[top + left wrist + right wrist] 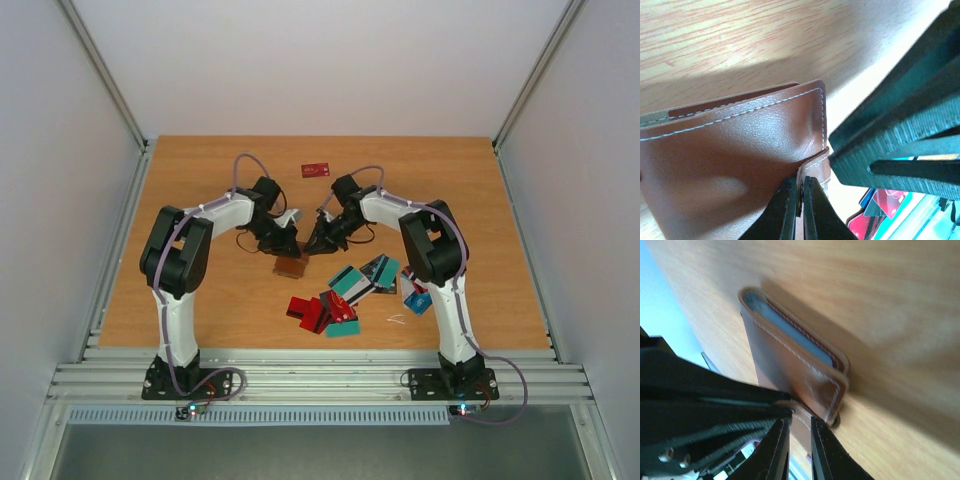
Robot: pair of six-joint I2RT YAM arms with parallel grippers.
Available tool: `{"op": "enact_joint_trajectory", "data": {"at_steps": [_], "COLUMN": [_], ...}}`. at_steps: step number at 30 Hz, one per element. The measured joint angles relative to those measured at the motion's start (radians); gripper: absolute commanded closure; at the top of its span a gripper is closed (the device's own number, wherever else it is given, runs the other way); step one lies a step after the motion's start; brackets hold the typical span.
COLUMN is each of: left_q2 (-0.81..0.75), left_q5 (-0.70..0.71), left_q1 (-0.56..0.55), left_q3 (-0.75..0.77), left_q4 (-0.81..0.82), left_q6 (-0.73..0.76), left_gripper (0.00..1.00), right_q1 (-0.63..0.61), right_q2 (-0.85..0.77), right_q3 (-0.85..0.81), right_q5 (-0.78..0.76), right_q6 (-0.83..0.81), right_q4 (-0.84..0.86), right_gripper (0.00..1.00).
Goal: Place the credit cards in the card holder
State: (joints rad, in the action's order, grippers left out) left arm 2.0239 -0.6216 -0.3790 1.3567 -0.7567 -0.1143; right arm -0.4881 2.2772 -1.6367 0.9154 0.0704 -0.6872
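Black fingers of the left gripper [801, 192] fill the bottom of its wrist view. They are pinched tight on a white-stitched edge of the brown leather card holder [735, 150], with only a sliver of leather between them. The holder is tilted up on its edge above the wooden table [200, 180] and casts a shadow on the boards.

The right gripper [799, 421] meets the holder from the opposite side, close against the left gripper. Its two fingers stand narrowly apart around the holder's lower corner. I cannot tell whether they press the leather or merely flank it. From this side the holder's slot faces up, and a pale blue strip [790, 329] shows inside it. Whether that strip is a card or the lining is unclear.

From above, both arms bend inward and their grippers converge on the holder near the middle of the table. The loose credit cards [345, 295] lie scattered just beside the holder, on its near right side. They are red, teal, blue and white, overlap one another, and some carry dark stripes. One dark red card [316, 169] lies alone well beyond the holder, on its far side.
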Motion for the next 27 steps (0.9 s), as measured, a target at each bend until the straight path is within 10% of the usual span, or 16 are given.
{"op": "enact_joint_trajectory", "data": {"at_steps": [27], "left_q2": [-0.012], "left_q5": [-0.079], "left_q1": [0.052], "left_q3": [0.001], "left_q4": [0.020], "left_q6": [-0.068], "left_gripper": [0.66], "right_q1": [-0.030], "right_q2": [-0.017], "right_q3": [0.071], "right_q5": [-0.033], "right_q6": [0.059], "right_q4": [0.020], "right_gripper": [0.92]}}
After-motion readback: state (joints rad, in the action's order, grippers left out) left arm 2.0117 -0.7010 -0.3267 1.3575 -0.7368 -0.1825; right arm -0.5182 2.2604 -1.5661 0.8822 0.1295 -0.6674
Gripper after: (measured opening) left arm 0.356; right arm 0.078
